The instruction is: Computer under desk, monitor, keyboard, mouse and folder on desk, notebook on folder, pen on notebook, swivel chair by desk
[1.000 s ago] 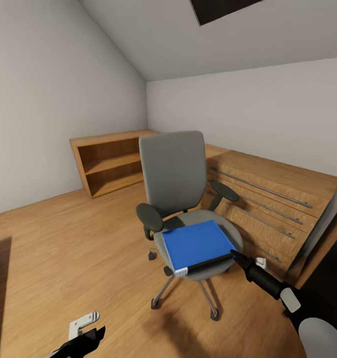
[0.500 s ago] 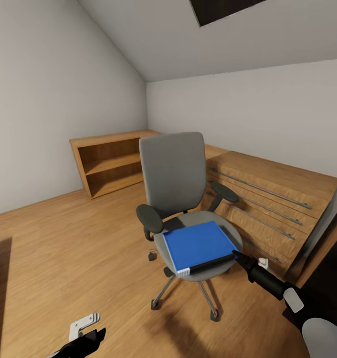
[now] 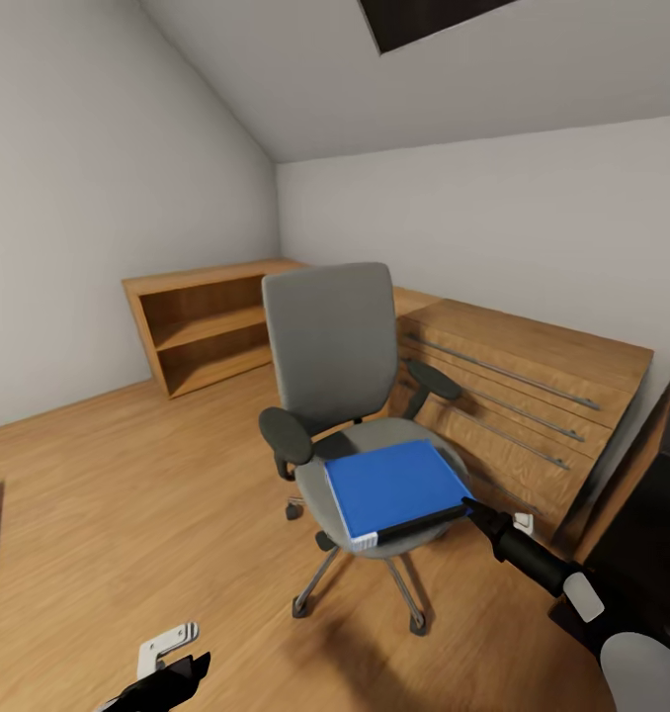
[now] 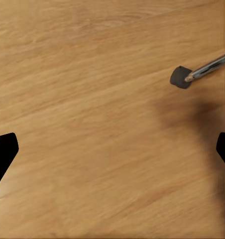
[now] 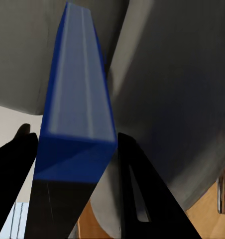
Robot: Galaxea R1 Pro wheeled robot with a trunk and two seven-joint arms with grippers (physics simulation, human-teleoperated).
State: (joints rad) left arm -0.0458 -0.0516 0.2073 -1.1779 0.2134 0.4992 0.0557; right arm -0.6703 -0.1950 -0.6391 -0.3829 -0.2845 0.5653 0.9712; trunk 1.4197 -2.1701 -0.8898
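Note:
The grey swivel chair (image 3: 330, 336) stands on the wooden floor and faces me. Just above its seat I hold the bright blue folder (image 3: 389, 487), its near right corner jutting past the seat's edge. My right gripper (image 3: 465, 507) is at that corner. In the right wrist view the folder (image 5: 75, 114) sits edge-on between the two black fingers (image 5: 15, 164), which press on both its sides, so the right gripper (image 5: 75, 164) is shut on it. My left gripper (image 3: 172, 663) hangs low over the floor and is open (image 4: 112, 154), with a chair castor (image 4: 181, 77) ahead of it.
A low oak chest with long bar handles (image 3: 533, 386) stands right behind the chair. An open oak shelf unit (image 3: 202, 321) lines the far left wall. A dark piece of furniture (image 3: 651, 494) rises at the right edge. Open floor (image 3: 127, 494) lies left of the chair.
The whole picture has shifted left, so the camera has moved. The folder and right gripper keep their place in the picture, and the chair now sits a little further left under the folder.

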